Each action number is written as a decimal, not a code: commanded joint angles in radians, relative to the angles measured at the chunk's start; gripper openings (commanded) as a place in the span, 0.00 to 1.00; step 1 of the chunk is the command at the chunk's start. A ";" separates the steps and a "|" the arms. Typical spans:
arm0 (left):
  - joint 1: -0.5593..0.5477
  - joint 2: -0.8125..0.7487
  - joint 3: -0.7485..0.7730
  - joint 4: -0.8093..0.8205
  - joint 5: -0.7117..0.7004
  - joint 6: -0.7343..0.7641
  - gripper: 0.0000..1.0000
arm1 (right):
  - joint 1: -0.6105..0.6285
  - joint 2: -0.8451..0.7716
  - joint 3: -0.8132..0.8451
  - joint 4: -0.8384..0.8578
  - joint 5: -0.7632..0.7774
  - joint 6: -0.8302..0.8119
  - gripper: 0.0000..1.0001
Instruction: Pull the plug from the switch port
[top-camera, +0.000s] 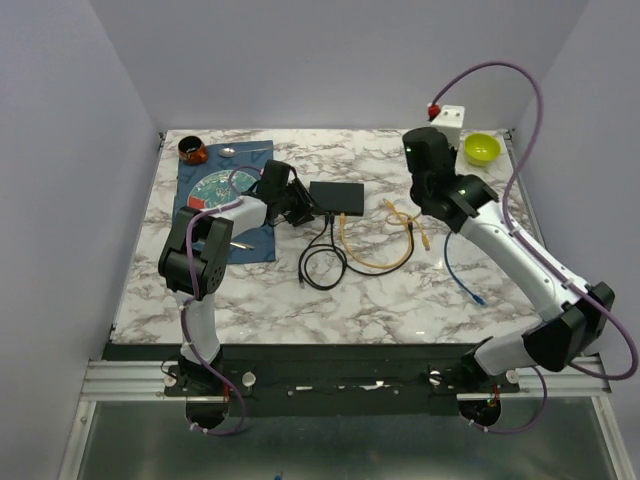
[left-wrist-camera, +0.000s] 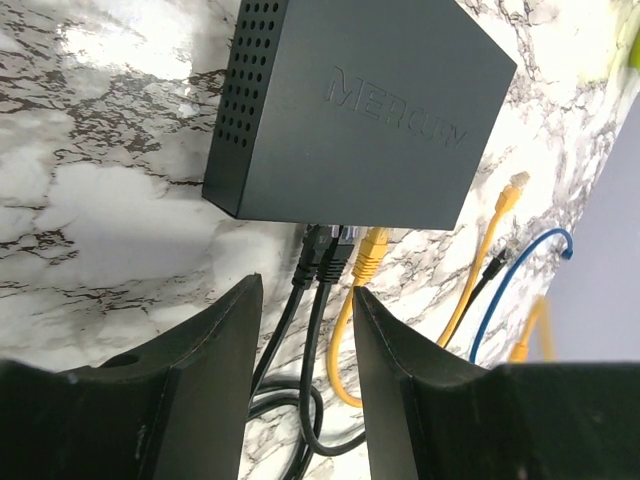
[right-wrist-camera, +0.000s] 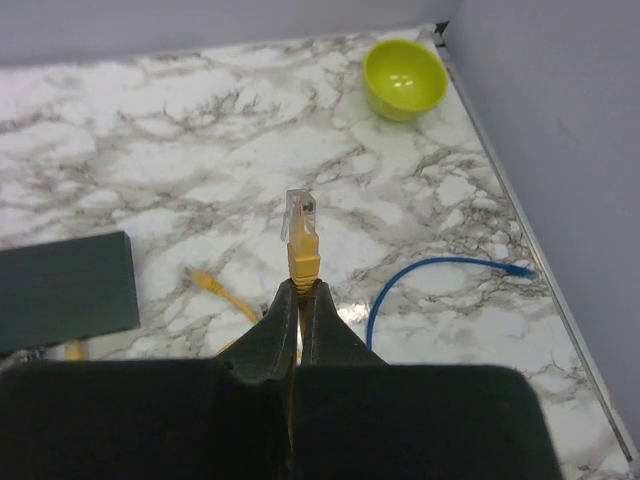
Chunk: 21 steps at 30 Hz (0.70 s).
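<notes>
The black switch (top-camera: 336, 198) lies mid-table; the left wrist view shows it (left-wrist-camera: 370, 100) with two black plugs (left-wrist-camera: 322, 255) and one yellow plug (left-wrist-camera: 370, 250) in its near-edge sockets. My left gripper (top-camera: 300, 208) (left-wrist-camera: 305, 285) is open, low beside the switch, its fingers either side of the black cables just short of the plugs. My right gripper (top-camera: 422, 190) (right-wrist-camera: 302, 285) is raised to the right of the switch (right-wrist-camera: 60, 290) and shut on a yellow cable plug (right-wrist-camera: 302, 235). Its clear tip sticks out free beyond the fingertips.
A black cable loop (top-camera: 322, 265) and a yellow cable (top-camera: 375, 262) lie in front of the switch. A blue cable (top-camera: 462, 272) (right-wrist-camera: 430, 275) lies to the right. A green bowl (top-camera: 481, 149) (right-wrist-camera: 404, 78) sits at the back right; a blue mat (top-camera: 215, 205) lies at the left.
</notes>
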 joint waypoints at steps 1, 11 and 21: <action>0.003 -0.047 -0.016 0.026 0.034 -0.019 0.51 | -0.102 -0.078 -0.042 0.084 0.007 0.100 0.01; 0.004 -0.059 -0.028 0.039 0.044 -0.050 0.51 | -0.596 -0.186 -0.265 0.013 -0.239 0.527 0.01; 0.006 -0.059 -0.034 0.049 0.047 -0.059 0.57 | -0.699 -0.176 -0.323 0.083 -0.508 0.478 0.70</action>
